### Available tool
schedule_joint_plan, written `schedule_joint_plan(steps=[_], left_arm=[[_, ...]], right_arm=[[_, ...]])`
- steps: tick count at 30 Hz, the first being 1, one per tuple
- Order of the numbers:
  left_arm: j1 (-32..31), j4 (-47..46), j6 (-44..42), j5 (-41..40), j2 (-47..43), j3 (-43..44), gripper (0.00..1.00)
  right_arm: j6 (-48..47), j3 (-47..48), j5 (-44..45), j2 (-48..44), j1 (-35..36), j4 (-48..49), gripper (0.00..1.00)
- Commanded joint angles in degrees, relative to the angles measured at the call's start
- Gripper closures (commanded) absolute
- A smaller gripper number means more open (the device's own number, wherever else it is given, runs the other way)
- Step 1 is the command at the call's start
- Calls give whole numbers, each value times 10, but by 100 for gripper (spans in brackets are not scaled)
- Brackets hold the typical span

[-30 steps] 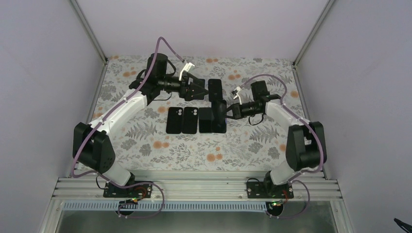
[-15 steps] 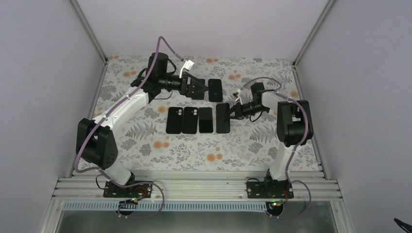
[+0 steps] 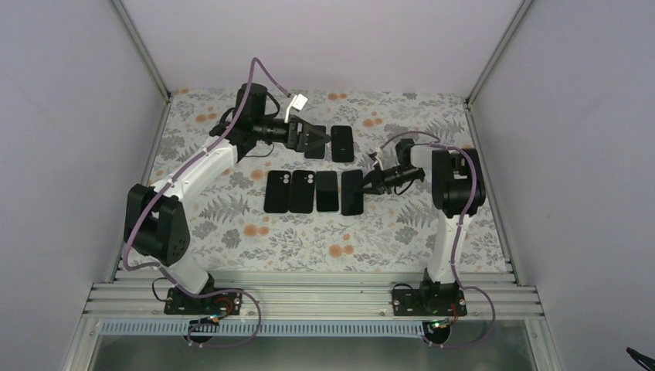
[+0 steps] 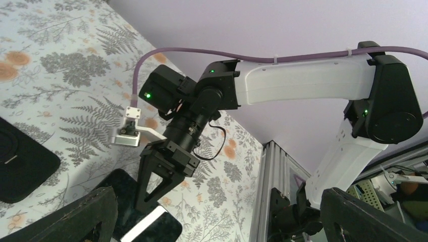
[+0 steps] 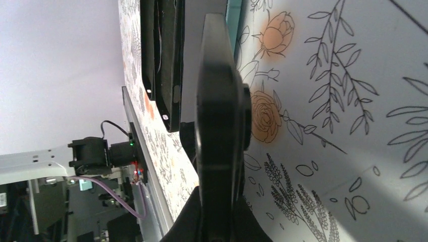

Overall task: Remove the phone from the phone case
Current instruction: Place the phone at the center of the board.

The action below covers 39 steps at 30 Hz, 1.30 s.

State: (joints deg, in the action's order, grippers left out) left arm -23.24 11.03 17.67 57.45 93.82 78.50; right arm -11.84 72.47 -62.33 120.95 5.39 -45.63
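One phone (image 3: 351, 192) ends the row (image 3: 302, 192), being laid down by the right gripper (image 3: 365, 182), shut on its edge; beyond the row, the left gripper (image 3: 324, 140) gapes, ready to grab.

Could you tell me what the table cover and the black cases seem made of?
Table cover: likely printed cloth or vinyl, matt; flat floral pattern. Cases: probably matt plastic or rubber, dull black. One slab shows a glossy reflection, perhaps glass.

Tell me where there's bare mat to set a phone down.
Widest free patch: the near strip of mat between the row of four black slabs and the base rail. The mat's far right corner is bare too. Crowded: the centre, with left fingers over the far pair and right fingers at the row's right end.
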Motion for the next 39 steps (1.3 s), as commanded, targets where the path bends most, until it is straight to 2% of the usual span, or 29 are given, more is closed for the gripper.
schedule_joint_plan(steps=[1,12,17,21,24,27,29,39], left_arm=[[13,-16,17,9,19,21,0],[25,-31,41,12,37,19,0],[26,-31,39,8,32,17,0],[28,-30,34,-7,25,7,0],[29,-20,23,-29,18,6,0],[31,-2,8,-54,10,6,0],[34,12,-6,-79,3,3,0],[69,10,-18,-123,-64,-56,0]], right_arm=[[-6,19,-53,29,-14,-11,94],[22,22,-67,58,-15,3,80],[37,11,-56,43,-15,15,42],[47,5,-34,23,-18,24,21],[55,-4,-14,5,-19,33,12],[70,-14,13,-20,-21,48,8],[85,-20,41,-35,-21,58,0],[112,-34,139,-95,-22,82,1]])
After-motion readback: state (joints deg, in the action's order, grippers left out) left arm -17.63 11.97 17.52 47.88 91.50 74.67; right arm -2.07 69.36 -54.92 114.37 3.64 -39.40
